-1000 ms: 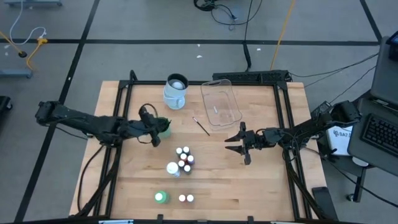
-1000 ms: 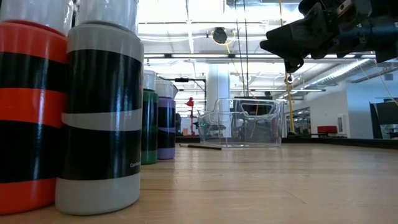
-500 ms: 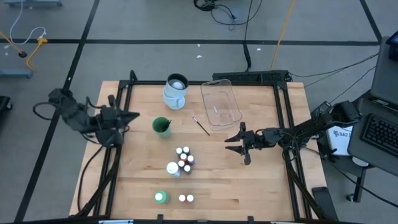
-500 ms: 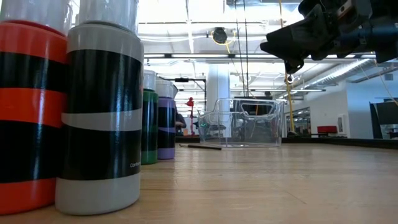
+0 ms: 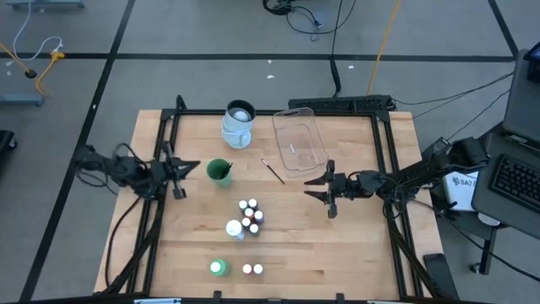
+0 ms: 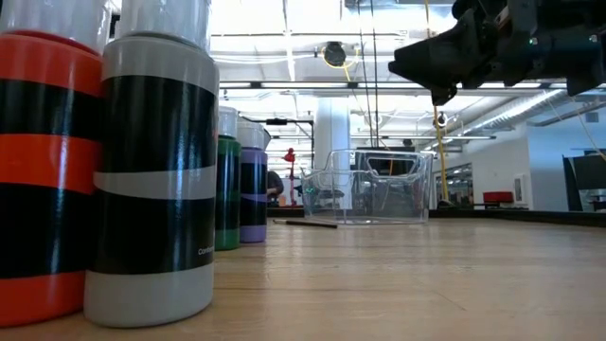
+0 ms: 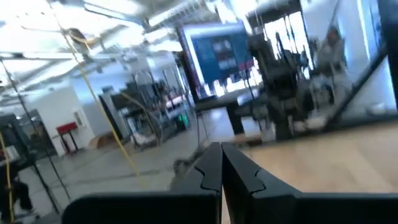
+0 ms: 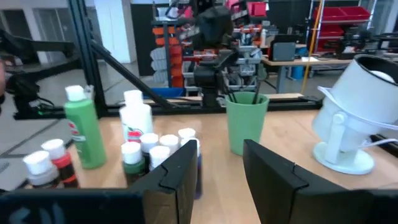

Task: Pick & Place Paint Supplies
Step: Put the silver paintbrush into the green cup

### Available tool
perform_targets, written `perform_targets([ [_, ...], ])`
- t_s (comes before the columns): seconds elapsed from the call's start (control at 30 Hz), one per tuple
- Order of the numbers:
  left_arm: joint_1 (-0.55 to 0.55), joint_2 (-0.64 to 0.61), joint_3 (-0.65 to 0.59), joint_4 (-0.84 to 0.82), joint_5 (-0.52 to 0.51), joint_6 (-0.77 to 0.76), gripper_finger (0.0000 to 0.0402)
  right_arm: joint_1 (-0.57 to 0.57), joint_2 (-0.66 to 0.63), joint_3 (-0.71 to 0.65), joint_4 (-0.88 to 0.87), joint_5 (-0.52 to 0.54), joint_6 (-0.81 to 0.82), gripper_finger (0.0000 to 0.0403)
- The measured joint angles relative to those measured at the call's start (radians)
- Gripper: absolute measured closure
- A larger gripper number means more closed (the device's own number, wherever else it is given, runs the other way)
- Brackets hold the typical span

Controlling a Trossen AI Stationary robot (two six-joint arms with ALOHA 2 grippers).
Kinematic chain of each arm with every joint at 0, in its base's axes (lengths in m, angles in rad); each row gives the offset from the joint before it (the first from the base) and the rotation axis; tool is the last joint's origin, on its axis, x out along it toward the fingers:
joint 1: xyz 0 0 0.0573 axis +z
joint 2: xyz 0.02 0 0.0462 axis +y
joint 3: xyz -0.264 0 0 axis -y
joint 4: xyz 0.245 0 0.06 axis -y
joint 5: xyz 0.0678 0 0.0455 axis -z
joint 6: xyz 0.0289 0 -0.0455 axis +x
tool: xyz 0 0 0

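Small paint bottles (image 5: 249, 214) clustered mid-table, tall green bottle (image 5: 218, 268) near front edge, brushes in green cup (image 5: 219, 171). Right gripper (image 5: 325, 191) hovers w/ fingers spread, beside clear tray (image 5: 299, 139). Left gripper (image 5: 181, 169), fingers pressed together, at table's left edge.

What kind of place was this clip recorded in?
Probably a robotics lab or workshop: a wooden table in a black frame on a taped concrete floor, loose cables on the ground, and red storage bins on racks behind.
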Motion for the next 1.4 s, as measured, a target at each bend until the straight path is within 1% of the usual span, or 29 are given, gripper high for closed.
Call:
perform_targets([
  [0.1, 0.052, -0.036, -0.061, -0.004, 0.032, -0.007, 0.0401, -0.012, 0.010, 0.000, 0.000, 0.000, -0.017, 0.0277],
  [0.23, 0.103, -0.050, -0.133, -0.026, 0.088, 0.006, 0.0401, -0.013, 0.010, 0.000, -0.001, 0.000, -0.102, 0.0277],
  [0.37, 0.130, -0.055, -0.139, -0.137, 0.163, -0.031, 0.0401, -0.013, 0.010, 0.000, 0.000, 0.000, -0.155, 0.0277],
  [0.53, 0.134, -0.054, -0.137, -0.149, 0.260, -0.055, 0.0401, -0.012, 0.010, -0.004, -0.009, -0.001, -0.152, 0.0277],
  [0.67, 0.116, -0.054, -0.137, -0.150, 0.284, -0.071, 0.0401, -0.004, 0.016, -0.023, -0.009, -0.001, -0.107, 0.0277],
  [0.77, 0.105, -0.054, -0.139, -0.129, 0.280, -0.044, 0.0401, 0.005, 0.020, -0.043, -0.009, 0.003, -0.093, 0.0277],
  [0.83, 0.104, -0.054, -0.140, -0.109, 0.276, -0.011, 0.0401, 0.010, 0.035, -0.046, -0.013, 0.027, -0.053, 0.0281],
  [0.9, 0.104, -0.054, -0.140, -0.098, 0.244, 0.039, 0.0400, 0.014, 0.068, -0.028, -0.018, 0.046, -0.057, 0.0295],
  [1.0, 0.104, -0.054, -0.140, -0.059, 0.199, 0.080, 0.0398, 0.017, 0.148, 0.062, -0.081, 0.118, -0.096, 0.0342],
  [1.07, 0.105, -0.054, -0.140, -0.056, 0.196, 0.092, 0.0398, 0.014, 0.218, 0.165, -0.170, 0.138, -0.129, 0.0380],
  [1.1, 0.105, -0.053, -0.140, -0.066, 0.196, 0.093, 0.0398, 0.013, 0.259, 0.223, -0.233, 0.144, -0.145, 0.0391],
  [1.17, 0.105, -0.053, -0.140, -0.087, 0.190, 0.089, 0.0397, 0.014, 0.348, 0.354, -0.383, 0.166, -0.171, 0.0393],
  [1.23, 0.105, -0.053, -0.140, -0.106, 0.174, 0.076, 0.0397, 0.014, 0.434, 0.475, -0.518, 0.227, -0.191, 0.0385],
  [1.3, 0.105, -0.053, -0.140, -0.112, 0.159, 0.063, 0.0397, 0.007, 0.500, 0.566, -0.600, 0.289, -0.199, 0.0380],
  [1.4, 0.105, -0.053, -0.140, -0.111, 0.153, 0.030, 0.0397, -0.015, 0.556, 0.658, -0.684, 0.314, -0.199, 0.0382],
])
